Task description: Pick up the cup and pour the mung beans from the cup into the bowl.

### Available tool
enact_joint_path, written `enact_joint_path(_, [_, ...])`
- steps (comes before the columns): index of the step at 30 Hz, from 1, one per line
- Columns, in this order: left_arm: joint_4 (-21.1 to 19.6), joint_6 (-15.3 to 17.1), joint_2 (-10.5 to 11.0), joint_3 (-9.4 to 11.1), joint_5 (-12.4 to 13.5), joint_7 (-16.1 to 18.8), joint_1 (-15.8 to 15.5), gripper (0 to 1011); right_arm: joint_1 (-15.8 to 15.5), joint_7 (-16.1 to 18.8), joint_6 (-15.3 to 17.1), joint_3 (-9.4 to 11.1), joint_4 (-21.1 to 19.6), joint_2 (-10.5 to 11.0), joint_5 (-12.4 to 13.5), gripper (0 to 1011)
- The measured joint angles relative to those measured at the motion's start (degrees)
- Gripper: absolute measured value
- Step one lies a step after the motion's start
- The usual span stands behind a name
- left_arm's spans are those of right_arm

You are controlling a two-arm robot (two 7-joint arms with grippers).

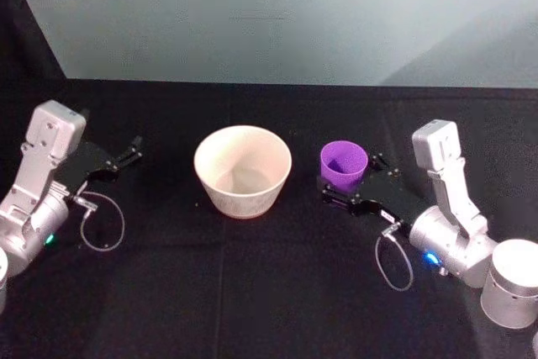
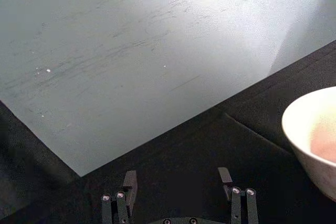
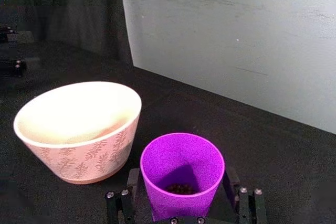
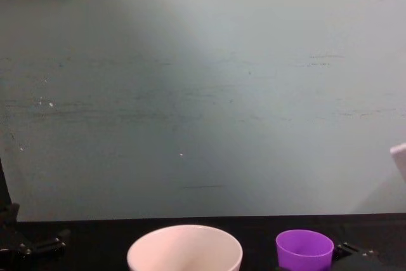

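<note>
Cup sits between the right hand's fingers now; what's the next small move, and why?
Probably close the right hand on the cup. Its fingers flank the upright cup on both sides, apparently not gripping yet. The mung beans lie in its bottom, and the bowl stands just beside it. The left hand rests open, far left.

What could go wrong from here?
The right end effector is open around the cup, not gripping; the smooth tapered sides could slip as it closes or lifts.
The cup stands close to the bowl; tilting might knock its rim.
The mung beans lie low in the cup, so a steep tilt may scatter some.
The left end effector sits parked, open, left of the bowl.
</note>
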Motion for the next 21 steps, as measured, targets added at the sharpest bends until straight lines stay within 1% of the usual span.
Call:
enact_joint_path(8, [0.0, 0.0, 0.0, 0.0, 0.0, 0.0, 0.0, 1000, 1.03, 1.07, -0.37, 0.74, 2.06, -1.62, -0.63, 1002])
enact_joint_path(14, [0.0, 0.0, 0.0, 0.0, 0.0, 0.0, 0.0, 1000, 1.26, 1.78, -0.62, 1.29, 2.85, -2.54, -1.01, 1002])
enact_joint_path(17, [0.0, 0.0, 0.0, 0.0, 0.0, 0.0, 0.0, 1000, 1.26, 1.93, -0.62, 1.51, 2.96, -2.8, -1.29, 969])
enact_joint_path(18, [0.0, 0.0, 0.0, 0.0, 0.0, 0.0, 0.0, 1000, 1.25, 1.99, -0.63, 1.66, 3.01, -2.95, -1.45, 931])
enact_joint_path(21, [0.0, 0.0, 0.0, 0.0, 0.0, 0.0, 0.0, 1000, 1.18, 2.08, -0.59, 1.93, 3.03, -3.21, -1.86, 890])
